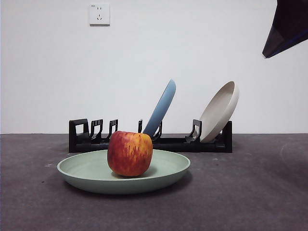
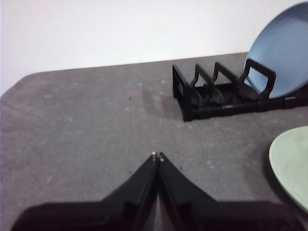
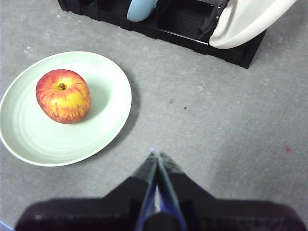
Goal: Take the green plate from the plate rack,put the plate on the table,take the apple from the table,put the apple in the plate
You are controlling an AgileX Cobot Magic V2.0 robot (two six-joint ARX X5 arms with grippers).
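Apple (image 1: 130, 153) resting in green plate (image 1: 86, 173) before plate rack (image 1: 192, 143), firm, smooth, roundish, best pinched across its middle; left gripper (image 2: 157, 155) and right gripper (image 3: 155, 153) both closed, empty.

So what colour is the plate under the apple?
Pale sage green plate, clearest in the right wrist view.

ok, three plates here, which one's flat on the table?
The green plate, lying flat with the apple on it; the blue plate and beige plate lean in the rack.
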